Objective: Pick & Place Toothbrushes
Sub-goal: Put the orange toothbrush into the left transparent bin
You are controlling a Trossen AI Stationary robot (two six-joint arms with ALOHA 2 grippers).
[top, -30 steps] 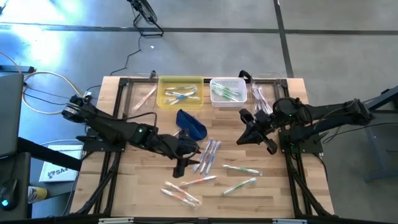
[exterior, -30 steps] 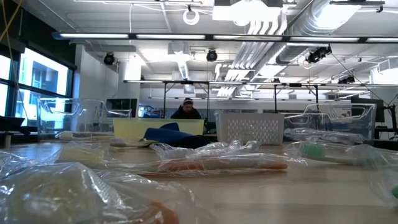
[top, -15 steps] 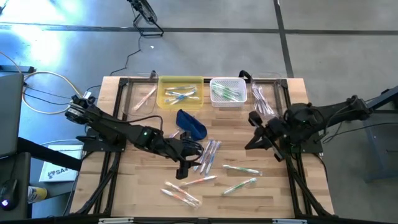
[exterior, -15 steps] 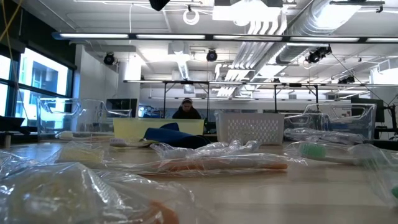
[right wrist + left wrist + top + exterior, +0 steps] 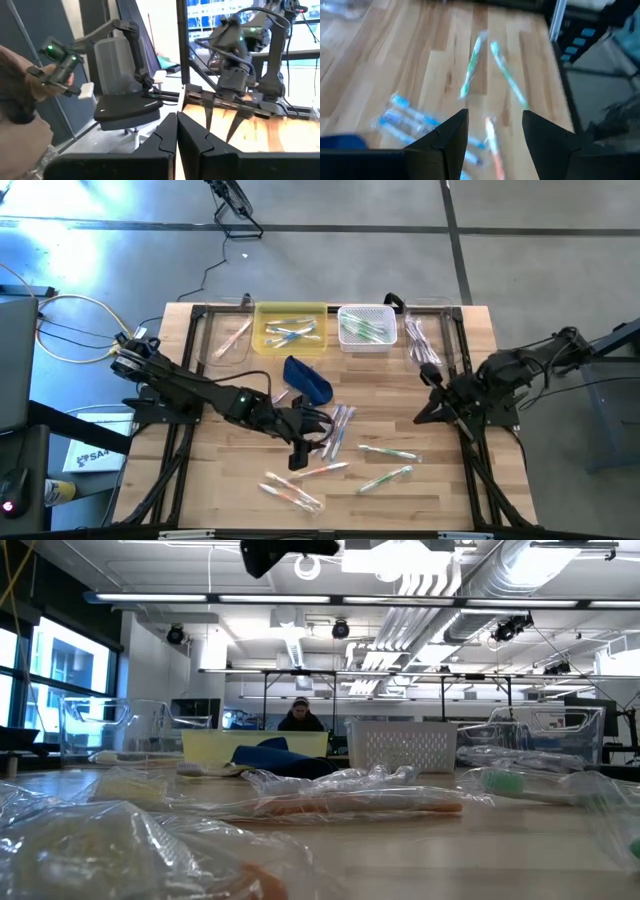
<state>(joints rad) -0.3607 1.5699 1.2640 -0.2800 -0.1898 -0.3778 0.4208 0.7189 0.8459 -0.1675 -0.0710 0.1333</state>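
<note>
Across the centre of the high view lies the wooden table [image 5: 230,480]. At its upper edge sit a yellow tray [image 5: 262,340] and, just right of it, a white basket [image 5: 345,344], each holding toothbrushes. Below the tray lies a dark blue pouch [image 5: 308,381]. Loose toothbrushes [image 5: 336,430] are scattered over the middle and lower centre of the table. The left gripper [image 5: 303,448] hovers at frame centre over the blue-accented brushes, its fingers [image 5: 451,135] spread apart with nothing between them. The right gripper [image 5: 424,415] sits at the table's right edge, its fingers [image 5: 165,137] pressed together and empty.
</note>
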